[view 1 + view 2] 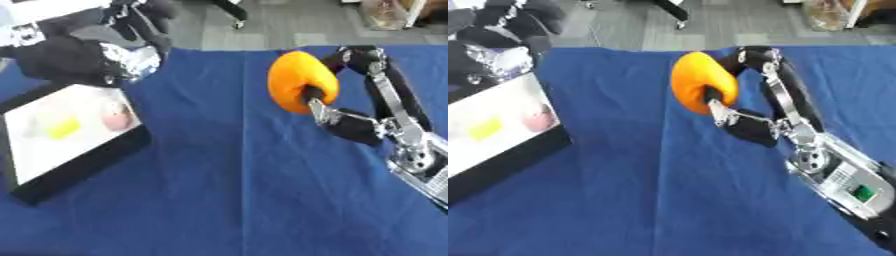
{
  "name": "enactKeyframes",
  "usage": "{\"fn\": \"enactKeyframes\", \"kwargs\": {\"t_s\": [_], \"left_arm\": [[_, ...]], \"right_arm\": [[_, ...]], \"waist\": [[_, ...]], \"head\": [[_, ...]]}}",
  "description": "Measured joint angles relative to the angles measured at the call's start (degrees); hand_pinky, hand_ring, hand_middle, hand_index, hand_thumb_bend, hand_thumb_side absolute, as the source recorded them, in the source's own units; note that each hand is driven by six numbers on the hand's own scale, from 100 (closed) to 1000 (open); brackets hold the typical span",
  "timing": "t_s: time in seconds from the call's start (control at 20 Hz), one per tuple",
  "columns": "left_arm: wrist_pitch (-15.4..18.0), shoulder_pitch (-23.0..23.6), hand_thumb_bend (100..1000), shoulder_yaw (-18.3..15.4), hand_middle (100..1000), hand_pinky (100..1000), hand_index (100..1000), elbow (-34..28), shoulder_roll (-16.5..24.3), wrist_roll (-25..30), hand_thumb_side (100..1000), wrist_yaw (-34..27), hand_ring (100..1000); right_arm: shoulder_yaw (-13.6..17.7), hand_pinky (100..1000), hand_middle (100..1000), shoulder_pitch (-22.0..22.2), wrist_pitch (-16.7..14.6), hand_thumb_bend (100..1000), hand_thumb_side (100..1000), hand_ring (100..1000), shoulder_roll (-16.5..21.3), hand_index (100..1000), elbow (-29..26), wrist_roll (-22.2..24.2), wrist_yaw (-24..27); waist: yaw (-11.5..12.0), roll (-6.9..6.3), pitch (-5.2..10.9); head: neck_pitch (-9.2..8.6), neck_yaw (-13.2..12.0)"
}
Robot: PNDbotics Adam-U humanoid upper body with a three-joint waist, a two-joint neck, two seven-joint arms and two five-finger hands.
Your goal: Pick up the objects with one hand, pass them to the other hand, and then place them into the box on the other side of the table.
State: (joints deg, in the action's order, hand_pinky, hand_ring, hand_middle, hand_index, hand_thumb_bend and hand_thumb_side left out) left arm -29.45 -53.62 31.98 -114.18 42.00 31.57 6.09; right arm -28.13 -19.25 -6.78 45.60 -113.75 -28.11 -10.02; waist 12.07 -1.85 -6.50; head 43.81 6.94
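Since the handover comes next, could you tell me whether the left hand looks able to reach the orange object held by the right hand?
Probably yes: the orange object sits raised in the right hand, and only bare blue cloth separates it from the left hand.

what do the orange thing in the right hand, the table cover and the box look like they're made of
Orange object: smooth, matte, rounded, possibly foam or soft plastic; the look leaves it open. It is held in the right hand. Table cover: blue cloth, matte, with a straight crease line down it. Box: dark rigid walls, pale flat inside; cardboard or plastic, cannot tell which.
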Motion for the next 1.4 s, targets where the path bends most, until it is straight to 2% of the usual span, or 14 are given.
{"fn": "enactKeyframes", "kwargs": {"t_s": [0.25, 0.5, 0.8, 0.95, 1.15, 1.25, 1.4], "left_arm": [[-0.2, -1.5, 100, 2.6, 796, 842, 920, 0.0, -2.4, 3.9, 634, 6.1, 808], [-1.3, -2.0, 100, 4.3, 801, 848, 926, 0.0, -5.0, 5.1, 653, 10.5, 813], [-1.9, -2.3, 100, 5.7, 802, 853, 926, 0.0, -6.8, 5.1, 528, 16.0, 820], [-1.9, -2.3, 100, 6.2, 800, 852, 922, 0.0, -7.4, 5.0, 541, 18.7, 819], [-1.7, -2.4, 100, 6.7, 797, 852, 914, 0.0, -8.2, 4.9, 611, 19.8, 819], [-1.5, -2.4, 121, 6.8, 791, 852, 901, 0.0, -8.5, 4.9, 733, 20.3, 820], [-0.9, -2.4, 176, 7.1, 796, 860, 899, 0.0, -8.9, 5.5, 833, 21.3, 826]], "right_arm": [[-0.5, 621, 425, -0.5, -0.6, 100, 100, 474, -0.5, 605, 0.0, -0.1, -1.0], [-1.0, 623, 425, -0.9, -0.8, 100, 100, 474, -1.0, 604, 0.0, -0.2, -2.2], [-1.7, 627, 425, -1.2, -2.1, 100, 100, 475, -1.6, 602, 0.0, -0.1, -3.9], [-2.2, 629, 426, -1.2, -3.3, 100, 100, 475, -2.0, 602, 0.0, 0.1, -5.4], [-3.1, 634, 427, -1.3, -5.2, 100, 100, 476, -2.4, 600, 0.0, 0.1, -7.7], [-3.4, 636, 428, -1.4, -6.5, 100, 100, 476, -2.5, 599, 0.0, 0.2, -8.8], [-3.8, 637, 428, -1.4, -8.3, 100, 100, 476, -2.6, 598, 0.0, 0.2, -10.0]], "waist": [[0.1, -0.21, 0.00], [0.4, -0.34, 0.00], [0.6, -0.40, 0.00], [0.6, -0.40, 0.00], [0.6, -0.40, -0.02], [0.6, -0.40, -0.03], [0.6, -0.40, -0.07]], "head": [[0.00, -0.1], [0.00, -0.1], [0.00, -0.2], [0.00, -0.3], [0.00, -0.4], [0.00, -0.5], [0.00, -0.7]]}}
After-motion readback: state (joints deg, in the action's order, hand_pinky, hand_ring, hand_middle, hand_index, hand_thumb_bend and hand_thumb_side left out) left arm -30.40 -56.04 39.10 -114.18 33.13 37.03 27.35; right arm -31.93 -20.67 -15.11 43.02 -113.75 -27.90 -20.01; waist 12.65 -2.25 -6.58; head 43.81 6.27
